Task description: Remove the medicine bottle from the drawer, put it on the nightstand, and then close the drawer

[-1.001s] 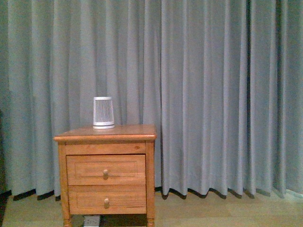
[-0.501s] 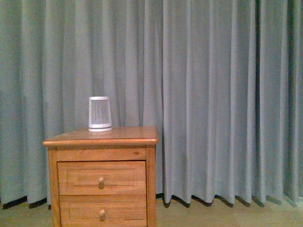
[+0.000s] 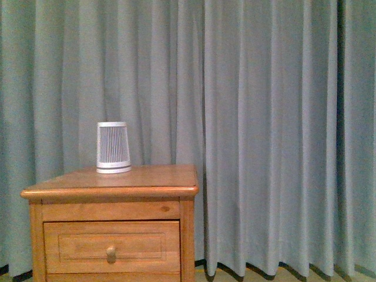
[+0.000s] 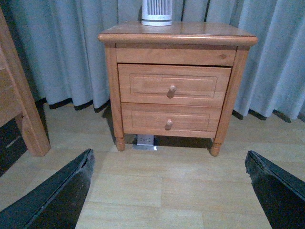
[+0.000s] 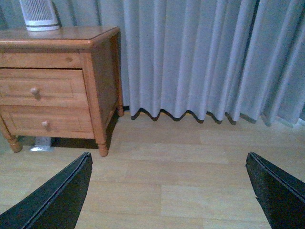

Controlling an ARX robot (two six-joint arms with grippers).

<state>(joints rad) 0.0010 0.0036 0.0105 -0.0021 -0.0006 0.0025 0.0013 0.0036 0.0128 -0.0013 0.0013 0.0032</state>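
L gripper (image 4: 167,155): both black fingers (image 4: 62,195) splayed wide, nothing btwn them, over bare wood floor (image 4: 167,191) on near side of the nightstand (image 4: 176,40), well apart from it. R gripper (image 5: 167,155): same, fingers (image 5: 276,191) spread wide, holding nothing, over floor further right, nightstand off to its left. Neither arm shows in front view. Nightstand stands at left of scene vs grey-blue curtain (image 3: 264,117) that fills the far side. Upper drawer (image 4: 174,85) is pushed in flush w/ the frame, round knob (image 4: 172,89) centred on its front; inside hidden, so med bottle not seen in any view, can't tell where it is. Lower drawer (image 4: 169,119) also flush. On top, white ribbed canister (image 3: 113,147) upright, left of centre, toward far edge. Small pale box (image 4: 145,140) on floor under nightstand, near its left front foot. Other wooden furniture (image 4: 19,95) at far left edge of L wrist view, apart from nightstand.
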